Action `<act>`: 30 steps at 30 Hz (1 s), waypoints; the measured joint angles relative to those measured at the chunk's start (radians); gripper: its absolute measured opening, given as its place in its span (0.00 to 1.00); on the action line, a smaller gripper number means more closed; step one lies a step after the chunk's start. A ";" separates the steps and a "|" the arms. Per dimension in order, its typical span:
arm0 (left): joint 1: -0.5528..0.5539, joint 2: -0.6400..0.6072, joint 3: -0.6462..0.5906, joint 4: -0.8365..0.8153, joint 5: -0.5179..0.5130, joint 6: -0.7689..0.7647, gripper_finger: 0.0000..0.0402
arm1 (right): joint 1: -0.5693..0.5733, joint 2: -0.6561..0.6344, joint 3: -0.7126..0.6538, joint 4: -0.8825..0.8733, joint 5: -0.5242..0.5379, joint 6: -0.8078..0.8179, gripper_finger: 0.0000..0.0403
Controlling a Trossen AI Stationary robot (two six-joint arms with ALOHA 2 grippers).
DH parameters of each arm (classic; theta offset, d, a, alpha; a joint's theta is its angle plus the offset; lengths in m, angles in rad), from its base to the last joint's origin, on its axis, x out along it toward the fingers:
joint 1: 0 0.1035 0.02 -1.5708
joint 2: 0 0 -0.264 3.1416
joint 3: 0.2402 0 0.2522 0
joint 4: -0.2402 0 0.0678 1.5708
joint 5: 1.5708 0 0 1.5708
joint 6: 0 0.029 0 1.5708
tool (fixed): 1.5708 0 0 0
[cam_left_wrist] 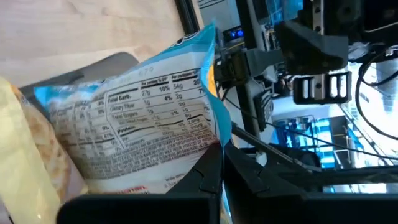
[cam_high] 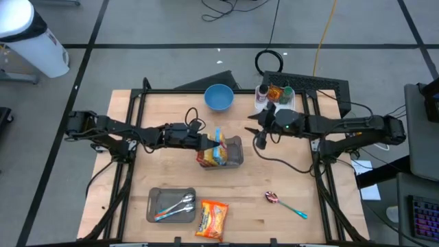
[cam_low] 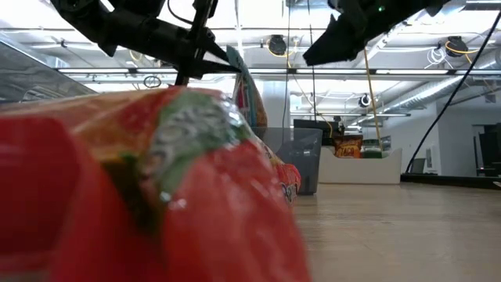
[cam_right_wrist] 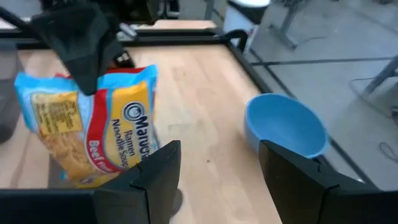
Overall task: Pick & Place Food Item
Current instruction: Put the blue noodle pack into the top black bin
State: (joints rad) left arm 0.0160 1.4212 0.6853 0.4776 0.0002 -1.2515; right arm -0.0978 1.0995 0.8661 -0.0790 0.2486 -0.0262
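red packet [cam_low: 156,196] low view, bowl [cam_right_wrist: 286,127] elsewhere

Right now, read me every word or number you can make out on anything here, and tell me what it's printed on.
"Maruchan" (last letters cut off), "Ramen Noodle Soup", "Beef": front of the noodle packet held by the left gripper.
"Total Carb. 27g": nutrition panel on the packet's back; the remaining fine print is too blurred to read.
Orange snack bag: print too small to read.
Bottles at the back of the table: labels unreadable.
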 joint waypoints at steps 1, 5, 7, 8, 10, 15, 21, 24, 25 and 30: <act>-0.004 0.000 0.000 0.000 0.000 -0.007 0.02 | 0.000 0.010 0.000 0.001 -0.017 0.000 0.52; -0.017 0.000 0.000 -0.008 -0.001 -0.011 0.01 | 0.001 0.038 0.000 0.005 -0.049 0.000 0.52; -0.019 0.000 0.000 -0.028 0.000 -0.011 0.03 | 0.001 0.046 0.000 0.019 -0.049 -0.001 0.52; -0.019 0.000 0.000 -0.042 -0.001 -0.011 0.03 | 0.001 0.046 0.000 0.024 -0.049 -0.001 0.52; -0.018 0.000 0.000 -0.068 -0.001 -0.010 0.03 | 0.001 0.046 0.000 0.048 -0.048 -0.002 0.52; -0.015 0.000 0.000 -0.108 -0.008 -0.002 0.02 | 0.001 0.043 0.000 0.076 -0.049 -0.004 0.52; 0.002 0.000 0.000 -0.118 -0.009 -0.005 0.05 | 0.001 0.042 0.000 0.076 -0.049 -0.004 0.52; 0.011 0.000 0.000 -0.125 -0.009 -0.005 0.06 | 0.001 0.042 0.000 0.075 -0.049 -0.004 0.52; 0.014 0.000 0.000 -0.124 -0.009 -0.006 0.06 | 0.001 0.042 0.000 0.076 -0.049 -0.004 0.52; 0.019 0.000 0.000 -0.120 -0.010 0.001 0.06 | 0.001 0.042 0.000 0.075 -0.049 -0.004 0.52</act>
State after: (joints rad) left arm 0.0345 1.4212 0.6857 0.3571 -0.0101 -1.2501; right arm -0.0971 1.1416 0.8661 -0.0036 0.1993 -0.0299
